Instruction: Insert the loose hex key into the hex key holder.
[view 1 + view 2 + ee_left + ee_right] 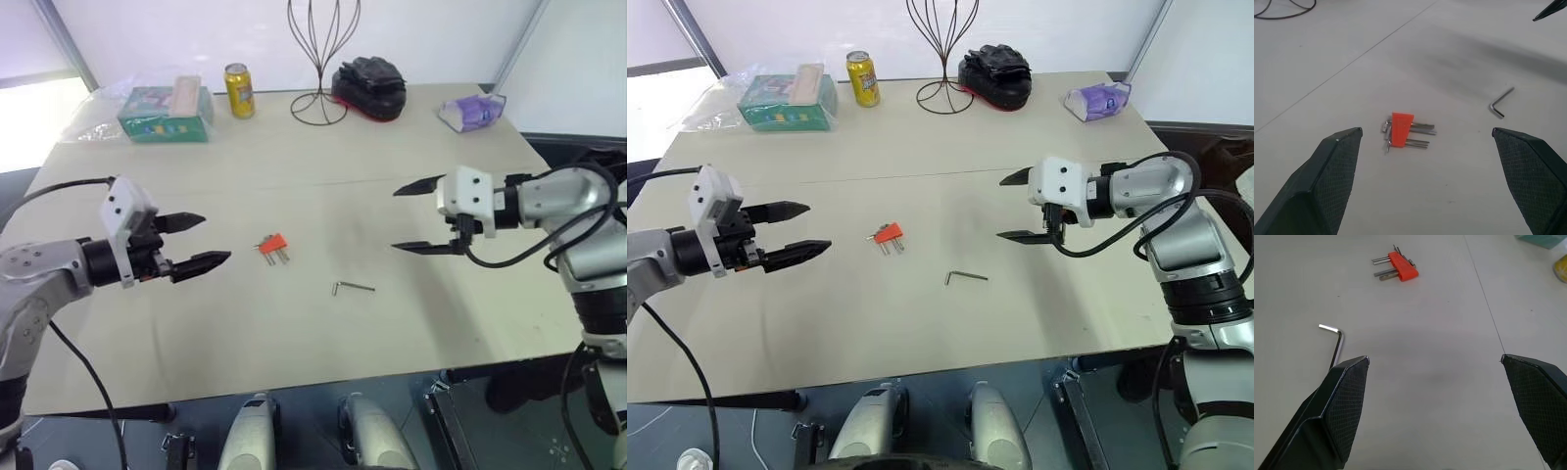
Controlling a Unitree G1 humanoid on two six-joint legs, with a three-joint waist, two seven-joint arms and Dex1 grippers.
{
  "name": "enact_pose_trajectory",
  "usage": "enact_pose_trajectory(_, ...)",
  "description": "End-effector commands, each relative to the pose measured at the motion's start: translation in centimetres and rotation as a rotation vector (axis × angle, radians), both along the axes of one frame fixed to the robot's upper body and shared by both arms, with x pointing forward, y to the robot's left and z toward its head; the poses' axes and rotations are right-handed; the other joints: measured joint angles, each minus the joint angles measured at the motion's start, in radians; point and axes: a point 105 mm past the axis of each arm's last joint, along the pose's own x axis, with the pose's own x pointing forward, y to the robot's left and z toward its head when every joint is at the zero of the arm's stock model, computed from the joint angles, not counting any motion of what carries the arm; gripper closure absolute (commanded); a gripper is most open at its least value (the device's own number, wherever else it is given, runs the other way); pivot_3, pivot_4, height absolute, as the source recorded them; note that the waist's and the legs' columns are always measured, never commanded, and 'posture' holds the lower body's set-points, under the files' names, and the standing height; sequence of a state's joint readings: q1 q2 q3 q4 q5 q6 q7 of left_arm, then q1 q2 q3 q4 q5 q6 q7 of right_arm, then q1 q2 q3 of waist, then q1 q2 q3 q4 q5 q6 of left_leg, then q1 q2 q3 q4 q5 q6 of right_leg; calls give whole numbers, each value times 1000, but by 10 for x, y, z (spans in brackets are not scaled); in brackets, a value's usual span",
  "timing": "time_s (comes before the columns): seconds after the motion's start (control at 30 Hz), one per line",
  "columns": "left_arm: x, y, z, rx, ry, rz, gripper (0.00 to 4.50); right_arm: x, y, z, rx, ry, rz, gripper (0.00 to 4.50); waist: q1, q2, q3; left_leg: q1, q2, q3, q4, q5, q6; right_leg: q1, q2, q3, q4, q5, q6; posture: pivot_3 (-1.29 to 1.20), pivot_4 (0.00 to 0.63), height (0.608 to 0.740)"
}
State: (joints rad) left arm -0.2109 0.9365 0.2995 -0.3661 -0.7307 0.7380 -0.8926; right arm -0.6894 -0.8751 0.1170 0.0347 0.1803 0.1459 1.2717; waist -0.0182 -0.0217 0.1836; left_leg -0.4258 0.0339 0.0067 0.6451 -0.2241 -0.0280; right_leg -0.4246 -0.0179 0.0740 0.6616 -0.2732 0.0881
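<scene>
Left hand point(201, 241), two black fingers spread wide and holding nothing, hangs above the pale table point(294, 166), well to the left of the work. Next along: the hex key holder point(271, 243), a small orange-red plastic block lying flat on the table with a few short grey metal keys sticking out of it. Judged light and rigid, liable to skate on the smooth tabletop if nudged; best pinched across the plastic body, not the protruding keys. Right of it and a little nearer the table's front edge, apart from the block, lies the loose hex key point(353, 287), a thin dark-grey metal L-shaped rod, flat on the surface. Judged stiff, very light, slick and low-lying, so hard to get fingertips under; a pinch across the long shank, near the bend, should leave the straight end free for the slot. It may roll or pivot in the grip. Right hand point(421, 216), fingers likewise spread and holding nothing, hangs above the table to the right of the rod, touching neither item.
</scene>
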Motion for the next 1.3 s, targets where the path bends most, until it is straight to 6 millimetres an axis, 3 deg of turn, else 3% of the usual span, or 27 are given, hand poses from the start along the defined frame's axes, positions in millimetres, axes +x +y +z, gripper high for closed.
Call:
enact_pose_trajectory(0.03, -1, -1, 10, 2, -39, 1, 54, -1, 1, 14, 8, -45, 11, 0, 0, 0, 0, 0, 0, 0, 0, 0, 0, 0, 0, 0, 0, 0, 0, 0, 150, 740)
enact_pose_trajectory(1.03, -2, -10, 6, -17, -27, -6, 54, 5, 18, 12, 44, -47, 42, 0, 0, 0, 0, 0, 0, 0, 0, 0, 0, 0, 0, 0, 1, 0, 1, 0, 150, 740)
enact_pose_trajectory(1.17, -1, -9, 0, -27, -18, 18, 54, 11, 36, 7, 106, -64, 58, 0, -2, 0, 0, 0, 0, 0, 0, 0, 0, 0, 0, 0, 1, 0, 1, 0, 150, 740)
enact_pose_trajectory(1.3, -3, -12, -6, -32, -10, 23, 54, 26, 64, -16, 122, -44, 88, 0, -6, 0, 0, 0, 0, 0, 0, 0, 0, 0, 1, 0, 2, 2, 3, 0, 150, 740)
